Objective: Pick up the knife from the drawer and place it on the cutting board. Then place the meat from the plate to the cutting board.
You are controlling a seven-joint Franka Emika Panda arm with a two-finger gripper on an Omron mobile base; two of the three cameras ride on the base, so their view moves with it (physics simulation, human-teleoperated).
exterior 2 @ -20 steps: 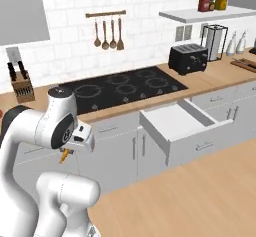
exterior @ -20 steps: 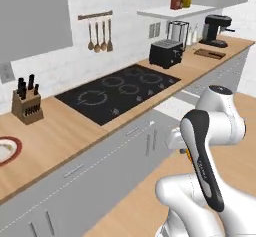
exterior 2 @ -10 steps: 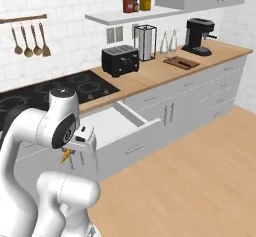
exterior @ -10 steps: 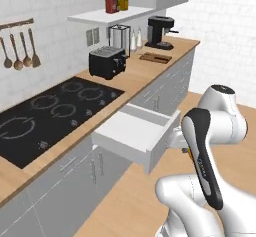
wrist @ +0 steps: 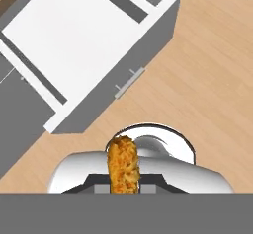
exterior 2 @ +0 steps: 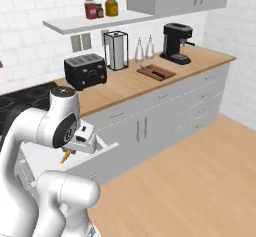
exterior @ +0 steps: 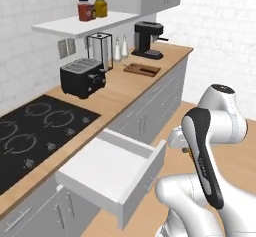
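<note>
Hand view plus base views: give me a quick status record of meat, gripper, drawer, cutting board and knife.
meat: orange-tan piece, held between the fingers, over the wood floor
gripper: shut on the meat, beside the drawer front
drawer: pulled open below the counter, white inside showing
cutting board: flat on the counter, in front of the coffee machine
knife: slim dark shape lying on the cutting board, probably the knife
next step, likely: carry the meat to the cutting board
</note>
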